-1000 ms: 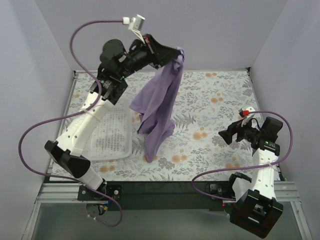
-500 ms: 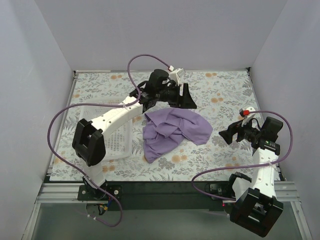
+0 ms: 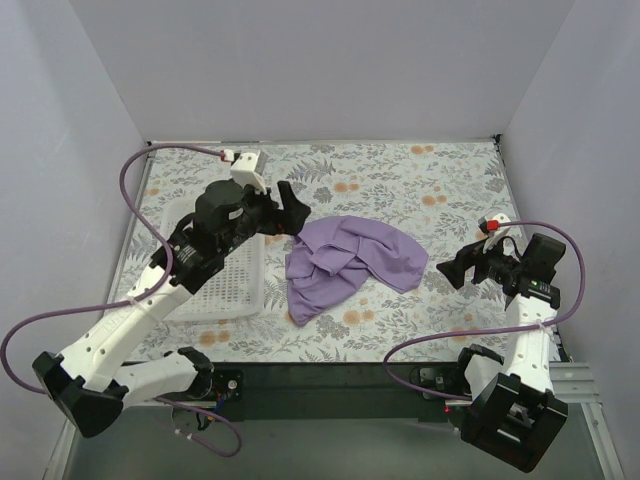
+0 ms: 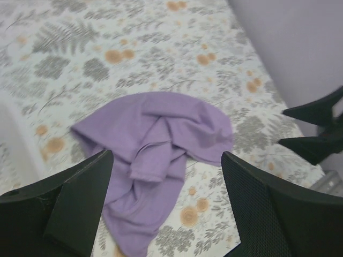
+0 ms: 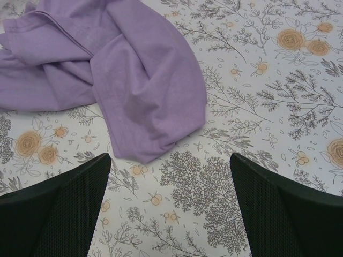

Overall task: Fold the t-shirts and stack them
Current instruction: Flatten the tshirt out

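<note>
Your left pincer [image 3: 291, 206] hangs with its jaws wide apart and nothing between them, above the far right corner of the white mesh basket [image 3: 240, 282] and looking down on the t-shirt [image 3: 345, 260]. Through its wrist camera, the shirt [image 4: 155, 139] lies between the two fingers [image 4: 80, 198], well below them. Your right pincer [image 3: 447, 273] sits near the right edge of the bench [image 3: 420, 190], jaws also spread and empty, aimed leftward at the cloth and apart from it.

The lavender t-shirt lies in a crumpled heap on the middle of the bench, just right of the basket. Its long axis runs on a slant: a narrow tail points toward the near edge, and the broad rounded end points toward the right edge. That rounded end [image 5: 107, 59] is the part nearest your right pincer [image 5: 170, 158]. The folds are too bunched to tell neck from hem.
</note>
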{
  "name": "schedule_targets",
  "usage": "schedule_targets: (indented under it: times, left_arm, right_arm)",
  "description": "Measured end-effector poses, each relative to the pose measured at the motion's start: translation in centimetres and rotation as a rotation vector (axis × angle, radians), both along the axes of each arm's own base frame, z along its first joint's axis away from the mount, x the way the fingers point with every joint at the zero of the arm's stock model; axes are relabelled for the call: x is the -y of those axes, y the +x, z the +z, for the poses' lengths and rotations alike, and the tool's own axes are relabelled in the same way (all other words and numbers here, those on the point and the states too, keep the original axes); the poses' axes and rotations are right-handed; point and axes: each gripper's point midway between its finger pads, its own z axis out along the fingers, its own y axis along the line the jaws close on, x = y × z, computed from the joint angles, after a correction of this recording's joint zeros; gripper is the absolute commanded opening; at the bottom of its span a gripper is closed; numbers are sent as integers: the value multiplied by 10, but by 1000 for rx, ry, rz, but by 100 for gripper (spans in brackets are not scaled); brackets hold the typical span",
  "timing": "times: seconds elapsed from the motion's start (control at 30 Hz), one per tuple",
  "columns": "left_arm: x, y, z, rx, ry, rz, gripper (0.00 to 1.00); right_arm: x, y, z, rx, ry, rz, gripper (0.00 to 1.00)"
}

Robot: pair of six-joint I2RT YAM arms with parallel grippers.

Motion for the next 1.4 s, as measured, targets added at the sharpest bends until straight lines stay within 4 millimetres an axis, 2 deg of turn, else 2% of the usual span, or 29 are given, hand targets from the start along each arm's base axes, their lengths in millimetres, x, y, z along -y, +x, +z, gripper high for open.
schedule_targets:
  times: [0.07, 0.23, 0.3, 0.4, 0.5, 0.6, 0.93, 1.1, 1.2, 1.33, 1.37, 1.4]
  left_arm:
    - [-21, -1, -22, -37, 24, 73, 81]
    - [-78, 8, -93, -203, 117, 283, 81]
    - [-95, 10, -107, -244, 132, 341, 80]
    - [-111, 14, -113, -269, 135, 406, 80]
    - [-116, 18, -117, -280, 138, 433, 79]
    - [-119, 23, -131, -318, 168, 454, 77]
    - [-113, 35, -212, -543, 319, 457, 59]
    - [-118, 33, -246, -630, 412, 477, 49]
    - [-122, 30, -260, -648, 481, 488, 46]
    - [-127, 29, -266, -620, 580, 497, 32]
    - [-127, 29, -267, -610, 606, 496, 21]
    - [-128, 29, -268, -600, 631, 499, 14]
  right_arm:
    - [-2, -1, 1, 4, 6, 9, 98]
    - [-3, -1, 2, 7, 11, 16, 98]
    - [-3, -1, 2, 8, 11, 18, 98]
    - [-3, -1, 2, 8, 12, 18, 98]
    - [-3, -1, 2, 9, 13, 20, 98]
    - [-4, -1, 3, 10, 17, 24, 98]
    - [-5, -2, 3, 11, 19, 27, 98]
    - [-5, -2, 3, 11, 20, 28, 98]
    - [-5, -2, 3, 11, 22, 30, 98]
    - [-5, -2, 2, 7, 24, 29, 98]
    - [-5, -2, 2, 7, 24, 29, 98]
    - [-5, -2, 2, 6, 24, 29, 98]
